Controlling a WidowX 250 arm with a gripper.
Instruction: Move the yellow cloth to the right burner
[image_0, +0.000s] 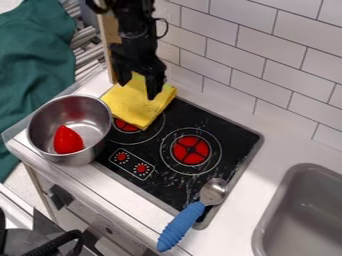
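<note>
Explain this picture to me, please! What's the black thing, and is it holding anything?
There is one picture, taken by a camera looking down at a slant. The black thing is a robot arm, coming in from the top. The grabber at its end is called a gripper. Its two fingers are spread apart over the yellow cloth, so it doesn't look like it's squeezing it.

The cloth partly covers the left burner of the black stove. Its job is to move the cloth onto the right burner.

A metal pot with something red inside is at the left. A spoon with a blue handle lies over the stove's front edge, and a gray sink is at the right.
</note>
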